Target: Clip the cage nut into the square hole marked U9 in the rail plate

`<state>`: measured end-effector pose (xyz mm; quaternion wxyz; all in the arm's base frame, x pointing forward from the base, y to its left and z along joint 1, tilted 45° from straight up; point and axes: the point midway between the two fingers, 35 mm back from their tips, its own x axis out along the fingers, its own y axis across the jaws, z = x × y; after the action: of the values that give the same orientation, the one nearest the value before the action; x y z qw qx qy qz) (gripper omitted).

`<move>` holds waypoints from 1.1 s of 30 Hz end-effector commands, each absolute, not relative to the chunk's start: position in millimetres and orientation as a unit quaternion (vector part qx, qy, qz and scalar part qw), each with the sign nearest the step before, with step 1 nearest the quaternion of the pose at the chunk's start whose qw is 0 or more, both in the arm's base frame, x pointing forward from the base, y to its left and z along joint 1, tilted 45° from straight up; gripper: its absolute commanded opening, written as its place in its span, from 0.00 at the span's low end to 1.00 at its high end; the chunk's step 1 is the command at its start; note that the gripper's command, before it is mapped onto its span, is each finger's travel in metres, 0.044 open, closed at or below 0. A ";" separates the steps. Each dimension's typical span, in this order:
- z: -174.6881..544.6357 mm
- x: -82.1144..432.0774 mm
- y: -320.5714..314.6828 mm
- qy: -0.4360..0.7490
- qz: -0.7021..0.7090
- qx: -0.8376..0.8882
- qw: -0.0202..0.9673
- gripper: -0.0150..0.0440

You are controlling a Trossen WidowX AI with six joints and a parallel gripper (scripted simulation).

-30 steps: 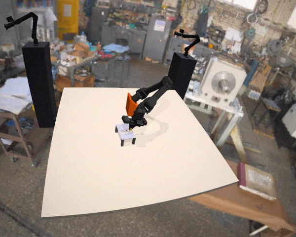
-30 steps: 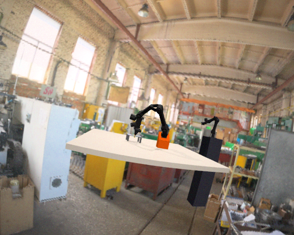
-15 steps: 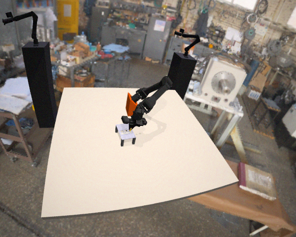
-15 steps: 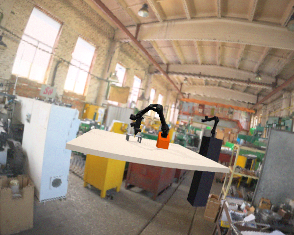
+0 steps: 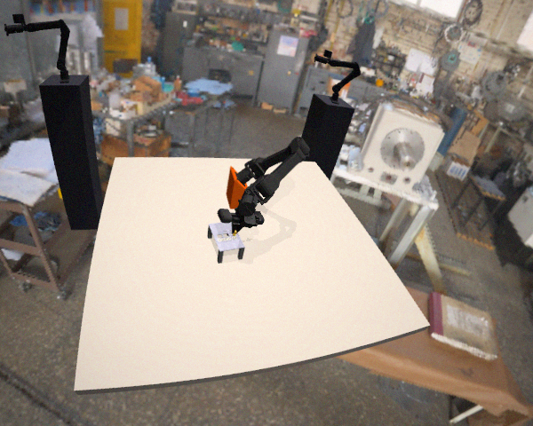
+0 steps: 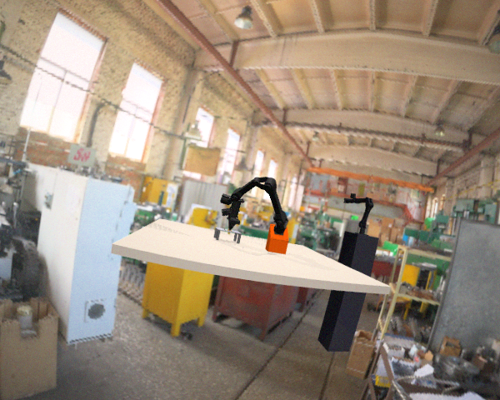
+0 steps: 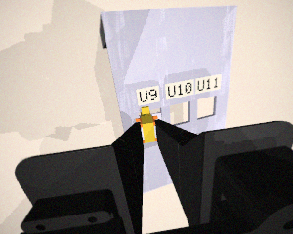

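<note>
Your gripper (image 5: 234, 232) (image 6: 230, 229) (image 7: 147, 126) grips the yellow cage nut (image 5: 234, 232) (image 6: 228, 232) (image 7: 148, 128) at U9 (a snug target); slight misalignment could catch a wing on the rail plate (image 5: 230, 244) (image 6: 221, 231) (image 7: 186, 44).

1. I am looking into an industrial workshop: a grey machine with a round metal chuck (image 5: 402, 147) stands beyond the table (image 5: 239, 311) (image 6: 242, 262).
2. I see benches heaped with parts, and tools hung on a brick wall (image 5: 413, 27).
3. My exterior view shows tall windows (image 6: 65, 77) and ceiling beams (image 6: 362, 53) over a stained concrete floor (image 6: 155, 357).
</note>
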<state>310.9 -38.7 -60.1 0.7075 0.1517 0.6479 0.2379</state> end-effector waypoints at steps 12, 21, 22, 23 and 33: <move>-61.7 311.0 -39.1 0.645 0.253 0.163 0.703 0.30; -62.6 311.1 -39.8 0.643 0.262 0.170 0.700 0.30; -62.7 311.2 -39.9 0.642 0.263 0.171 0.699 0.30; -62.8 311.2 -40.0 0.642 0.264 0.172 0.699 0.30; -63.3 311.3 -40.2 0.641 0.268 0.176 0.697 0.30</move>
<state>311.4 -40.7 -62.8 0.6986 0.1737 0.6424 0.2627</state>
